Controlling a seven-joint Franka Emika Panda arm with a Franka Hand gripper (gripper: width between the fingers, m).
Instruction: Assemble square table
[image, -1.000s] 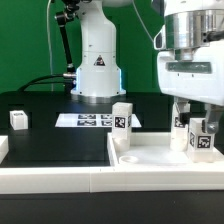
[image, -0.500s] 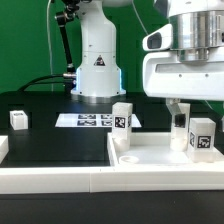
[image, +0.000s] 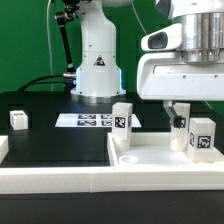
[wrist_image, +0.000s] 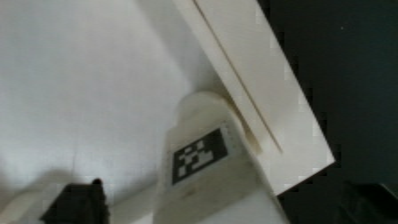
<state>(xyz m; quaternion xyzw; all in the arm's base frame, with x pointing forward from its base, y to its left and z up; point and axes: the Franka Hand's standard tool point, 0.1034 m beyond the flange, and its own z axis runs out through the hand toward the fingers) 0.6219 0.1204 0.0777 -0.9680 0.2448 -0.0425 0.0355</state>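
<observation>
You see the tabletop (image: 150, 160) lying flat at the front of the black table (image: 50, 125), toward the exterior view's right, just behind the long white border wall (image: 60, 180). Three legs stand upright on it: one leg (image: 122, 120) near its back left corner, a second leg (image: 201, 135) near its back right corner, a third leg near its right edge. The gripper (image: 186, 112) hangs just above the third leg with its fingers spread wide, holding nothing. A fourth leg (image: 18, 119) sits well apart on the table at the exterior view's left. The marker board (image: 92, 121) lies behind the tabletop. In the wrist view, a tagged leg (wrist_image: 217, 150) stands against the tabletop's raised rim (wrist_image: 249, 70).
</observation>
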